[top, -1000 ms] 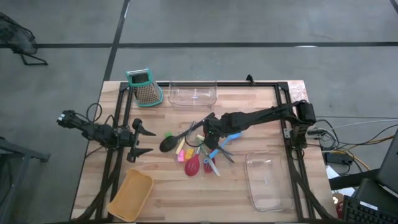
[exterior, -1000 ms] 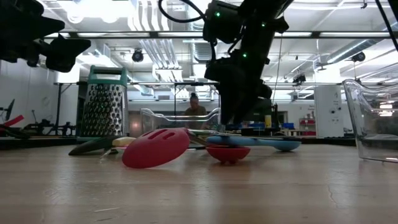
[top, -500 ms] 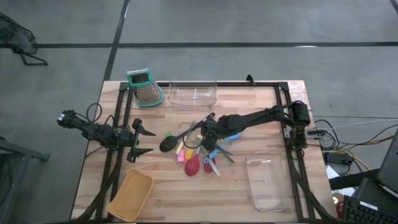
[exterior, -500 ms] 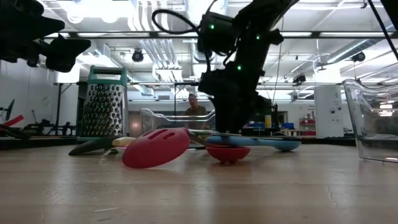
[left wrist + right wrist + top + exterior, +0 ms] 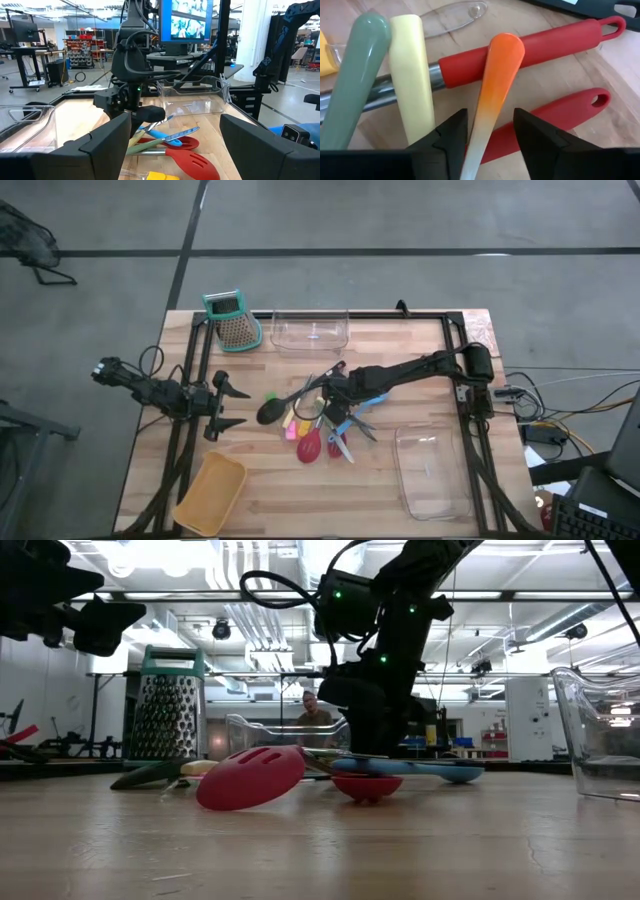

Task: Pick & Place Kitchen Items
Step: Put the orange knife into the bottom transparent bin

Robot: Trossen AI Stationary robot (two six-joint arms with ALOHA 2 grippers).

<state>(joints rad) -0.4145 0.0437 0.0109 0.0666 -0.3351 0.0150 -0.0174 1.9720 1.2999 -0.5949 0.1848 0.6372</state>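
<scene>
The kitchen items lie in a heap (image 5: pixel 320 425) at the table's middle: a black ladle (image 5: pixel 272 412), a red spoon (image 5: pixel 309 444), a blue spoon (image 5: pixel 370 402) and coloured handles. My right gripper (image 5: pixel 490 135) points steeply down into the heap, open, with its fingers on either side of an orange handle (image 5: pixel 495 85). That handle lies across two red handles (image 5: pixel 535 45). Beside it lie a pale yellow handle (image 5: pixel 410 80) and a green one (image 5: pixel 355 75). My left gripper (image 5: pixel 225 408) waits open and level at the table's left. My right gripper comes at the orange handle from above, fingers across it, near its whitish end (image 5: pixel 479 131). One finger (image 5: pixel 451 134) stands right against the handle's side; whether it touches I cannot tell. A gap shows between the handle and the other finger (image 5: pixel 535 135). The handle rests on the heap.
A teal-topped grater (image 5: pixel 232 320) and a clear bin (image 5: pixel 310 332) stand at the far edge. Another clear bin (image 5: pixel 432 470) sits near right and a tan bin (image 5: pixel 210 495) near left. A person shows in the room behind the table.
My right gripper has sunk toward the heap of utensils, still pointing steeply down. The utensils have stayed where they were.
</scene>
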